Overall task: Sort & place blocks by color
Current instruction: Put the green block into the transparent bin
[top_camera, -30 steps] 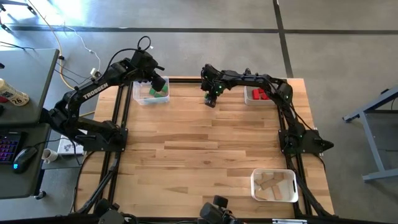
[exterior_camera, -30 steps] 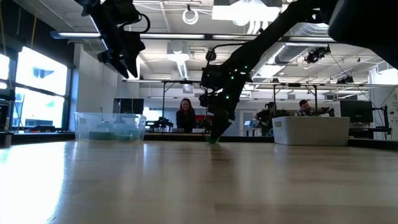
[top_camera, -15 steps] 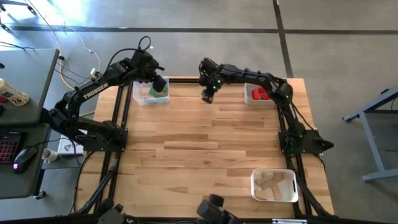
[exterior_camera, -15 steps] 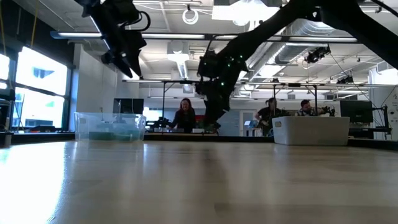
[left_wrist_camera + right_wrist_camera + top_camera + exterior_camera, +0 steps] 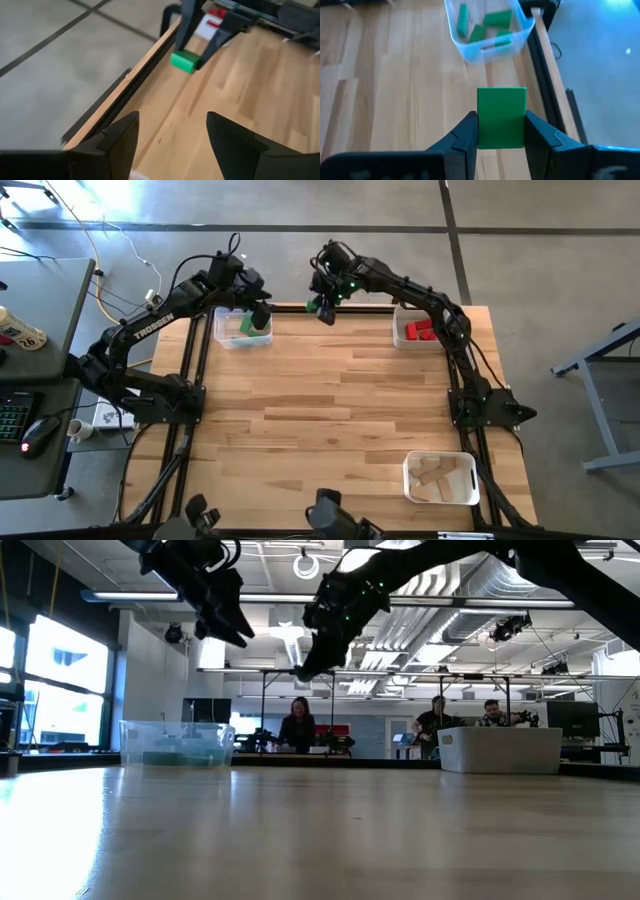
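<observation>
Holding a green block tight between its two fingers, the right tool hangs up in the air at about 12 o'clock on the surface, near the far edge. From above, the block is only a tiny green dot. The right wrist view shows it big and flat-sided, squeezed on both sides. The left wrist view shows the same block from the side.

The left tool is over the clear bin at about 11 o'clock, with its fingers spread wide and nothing in them. More green blocks lie in that bin.

A white bin at about 1 o'clock holds red blocks. Another bin at about 5 o'clock holds plain wood blocks.

Only the low view shows people in the room far behind.
</observation>
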{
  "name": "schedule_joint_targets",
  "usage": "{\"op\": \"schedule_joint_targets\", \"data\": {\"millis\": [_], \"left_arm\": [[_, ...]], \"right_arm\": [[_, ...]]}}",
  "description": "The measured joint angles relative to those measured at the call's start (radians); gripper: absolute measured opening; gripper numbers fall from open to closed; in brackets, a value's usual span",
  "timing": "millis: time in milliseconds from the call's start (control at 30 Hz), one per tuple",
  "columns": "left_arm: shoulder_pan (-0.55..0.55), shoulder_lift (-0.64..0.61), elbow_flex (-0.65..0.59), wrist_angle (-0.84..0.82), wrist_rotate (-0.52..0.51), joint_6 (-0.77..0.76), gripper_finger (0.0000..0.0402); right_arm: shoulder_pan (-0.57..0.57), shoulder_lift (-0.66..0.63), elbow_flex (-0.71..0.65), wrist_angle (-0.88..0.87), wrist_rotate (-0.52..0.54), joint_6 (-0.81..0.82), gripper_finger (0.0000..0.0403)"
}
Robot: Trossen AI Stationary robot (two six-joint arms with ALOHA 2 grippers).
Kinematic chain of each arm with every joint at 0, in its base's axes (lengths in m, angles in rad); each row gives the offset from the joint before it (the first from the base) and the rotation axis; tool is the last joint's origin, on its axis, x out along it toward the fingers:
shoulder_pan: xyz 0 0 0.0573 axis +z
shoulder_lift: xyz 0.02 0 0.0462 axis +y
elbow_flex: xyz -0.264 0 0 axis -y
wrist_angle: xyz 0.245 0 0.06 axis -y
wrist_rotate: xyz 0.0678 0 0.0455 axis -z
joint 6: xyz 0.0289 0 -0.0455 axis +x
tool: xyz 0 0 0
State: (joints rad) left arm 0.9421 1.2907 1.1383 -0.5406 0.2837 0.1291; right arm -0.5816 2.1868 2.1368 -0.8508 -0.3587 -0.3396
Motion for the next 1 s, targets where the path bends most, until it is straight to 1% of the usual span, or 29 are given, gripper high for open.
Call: {"op": "schedule_joint_targets", "data": {"millis": [67,167,367,533,700,800,1000], "left_arm": [[0.000,0.000,0.000,0.025,0.036,0.005,0.0220],[0.000,0.000,0.000,0.062,0.060,0.006,0.0220],[0.000,0.000,0.000,0.116,0.172,0.005,0.0219],[0.000,0.000,0.000,0.148,0.211,-0.007,0.0219],[-0.015,0.000,0.000,0.221,0.213,-0.109,0.0220],[-0.032,0.000,0.000,0.257,0.213,-0.124,0.0220],[-0.055,0.000,0.000,0.257,0.210,-0.118,0.0220]], "right_arm": [[0.000,0.000,0.038,-0.018,-0.001,-0.006,0.0095],[0.000,0.000,0.088,-0.041,-0.023,-0.031,0.0095],[0.000,-0.001,0.172,-0.046,-0.149,-0.036,0.0095],[0.000,-0.001,0.220,-0.039,-0.261,-0.040,0.0095],[0.005,-0.002,0.217,-0.002,-0.378,-0.035,0.0095],[0.012,-0.002,0.217,0.000,-0.383,-0.035,0.0095],[0.015,-0.002,0.217,-0.001,-0.387,-0.036,0.0095]]}}
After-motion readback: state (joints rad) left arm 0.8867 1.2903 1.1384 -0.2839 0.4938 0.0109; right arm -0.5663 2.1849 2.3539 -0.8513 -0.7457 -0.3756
